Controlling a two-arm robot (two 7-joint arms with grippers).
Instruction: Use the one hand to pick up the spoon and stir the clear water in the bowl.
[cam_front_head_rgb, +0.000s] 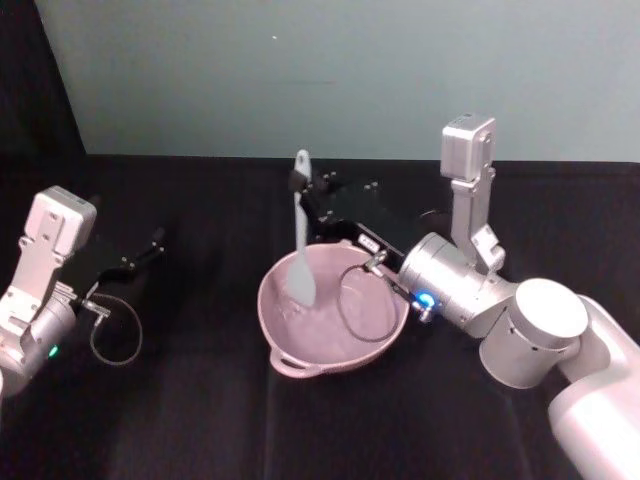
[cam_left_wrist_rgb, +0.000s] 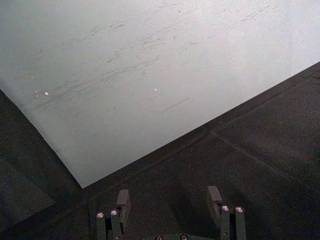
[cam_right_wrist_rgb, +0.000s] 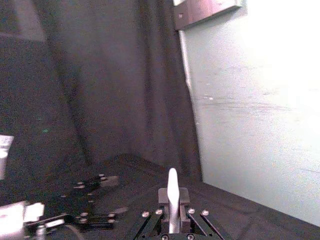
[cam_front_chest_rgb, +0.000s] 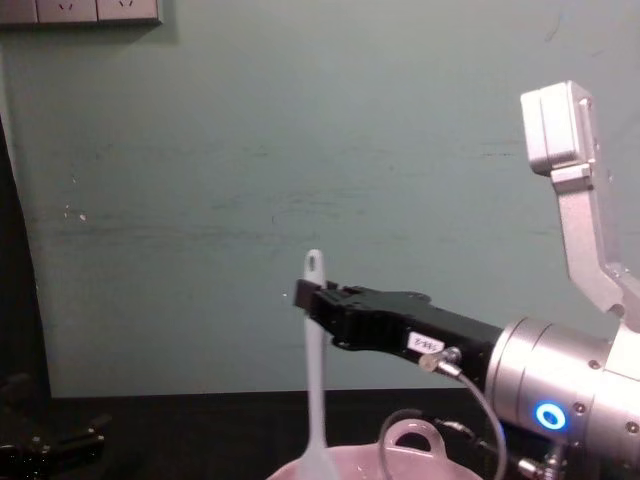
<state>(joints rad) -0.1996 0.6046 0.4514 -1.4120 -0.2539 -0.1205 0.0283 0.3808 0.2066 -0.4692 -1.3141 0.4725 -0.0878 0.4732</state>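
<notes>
The pale pink bowl (cam_front_head_rgb: 380, 335) sits mid-table with clear water inside; its rim and loop handle (cam_front_chest_rgb: 415, 440) peek up in the chest view. My right gripper (cam_front_head_rgb: 300, 188) is shut on the upper handle of the white spoon (cam_front_head_rgb: 300, 260), which hangs upright with its broad head dipped in the bowl. In the chest view the spoon (cam_front_chest_rgb: 316, 390) stands vertical, pinched at the tip of the long black gripper (cam_front_chest_rgb: 308, 297). The right wrist view shows the spoon handle (cam_right_wrist_rgb: 172, 192) clamped between the fingers. My left gripper (cam_front_head_rgb: 155, 240) rests open at the table's left, away from the bowl.
A black cloth covers the table (cam_front_head_rgb: 180, 410), with a pale green wall (cam_front_head_rgb: 300, 70) behind. A black cable loop (cam_front_head_rgb: 365, 300) from the right wrist hangs over the bowl's right side. Another cable loop (cam_front_head_rgb: 115, 330) lies by the left arm.
</notes>
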